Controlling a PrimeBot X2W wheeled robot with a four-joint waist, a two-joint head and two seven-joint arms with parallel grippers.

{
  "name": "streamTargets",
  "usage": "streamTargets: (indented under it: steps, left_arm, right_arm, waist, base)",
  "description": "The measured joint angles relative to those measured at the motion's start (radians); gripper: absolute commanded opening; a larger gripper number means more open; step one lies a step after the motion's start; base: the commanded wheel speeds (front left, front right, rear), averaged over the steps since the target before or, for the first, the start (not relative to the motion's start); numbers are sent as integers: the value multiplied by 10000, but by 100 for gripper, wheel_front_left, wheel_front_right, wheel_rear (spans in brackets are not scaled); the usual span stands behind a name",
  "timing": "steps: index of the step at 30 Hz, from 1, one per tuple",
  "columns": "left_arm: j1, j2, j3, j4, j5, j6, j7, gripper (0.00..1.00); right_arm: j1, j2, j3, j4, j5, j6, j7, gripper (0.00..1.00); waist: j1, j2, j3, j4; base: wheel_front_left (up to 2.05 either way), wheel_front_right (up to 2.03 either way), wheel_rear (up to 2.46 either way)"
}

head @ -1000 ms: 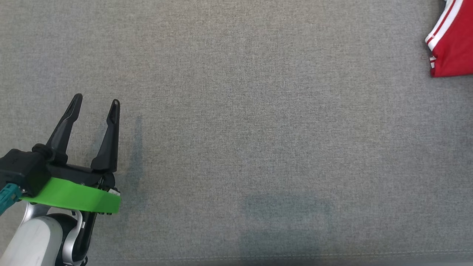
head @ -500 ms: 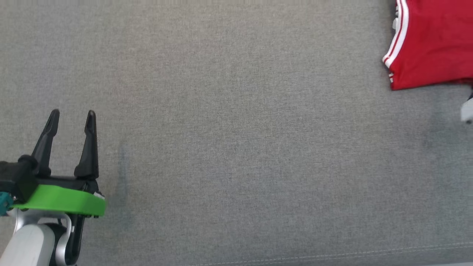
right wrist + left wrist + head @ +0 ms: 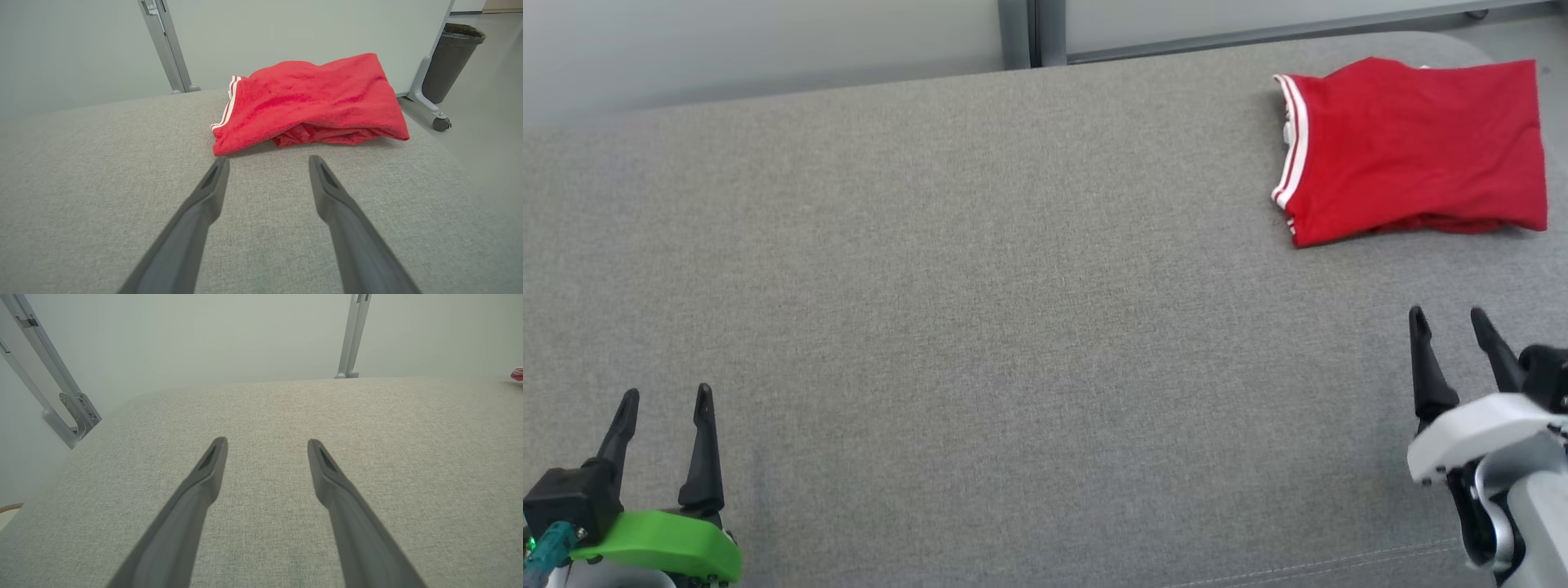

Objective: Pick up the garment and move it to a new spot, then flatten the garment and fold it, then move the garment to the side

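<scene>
While left tool (image 3: 666, 392) and right tool (image 3: 1447, 312) gape empty, folded red white-trimmed garment (image 3: 1413, 147) could be nudged off grey fabric tabletop (image 3: 1013, 286) corner.

bright, soft, even light with no clear direction and no glare. the grey cushion (image 3: 1013, 286) shows its weave crisply in the head view, and the red garment (image 3: 310, 94) casts just a thin dark shadow under its near fold. in the wrist views the fingers (image 3: 184, 522) of the left gripper (image 3: 267, 443) and right gripper (image 3: 267, 161) look soft near the lens, and the metal posts (image 3: 165, 45) lean outward, wide-angle distortion.
</scene>
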Motion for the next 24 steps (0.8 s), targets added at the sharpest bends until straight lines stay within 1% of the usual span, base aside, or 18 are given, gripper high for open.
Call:
streamTargets:
  steps: [5,11,16,17,19,24]
  left_arm:
    - [373,-184,-40,138,15,2,-4,100]
    - [704,-272,-40,144,15,29,-84,100]
    - [704,-305,-79,140,13,29,-86,100]
    - [704,-336,-113,132,-17,27,-86,0]
    - [709,-447,-234,209,-46,23,-73,0]
    - [850,-903,-403,686,-61,13,-63,0]
  right_arm:
    - [928,-33,263,13,-211,-2,0,100]
    - [1147,-136,295,-499,-506,-31,-56,100]
    - [1298,-224,274,-849,-642,-79,-90,100]
    - [1309,-222,255,-917,-640,-100,-92,0]
    - [1313,-165,257,-911,-644,-104,-75,0]
    - [1577,382,435,-485,-602,-92,-61,0]
  waist:
    - [0,0,-703,-86]
    - [0,0,-1293,-86]
    - [0,0,-1425,82]
    - [0,0,-1444,140]
    - [0,0,-1471,212]
    - [0,0,-1474,215]
  base:
    - [0,0,0]
    - [0,0,0]
    - [0,0,0]
    - [0,0,0]
    - [0,0,0]
    - [0,0,0]
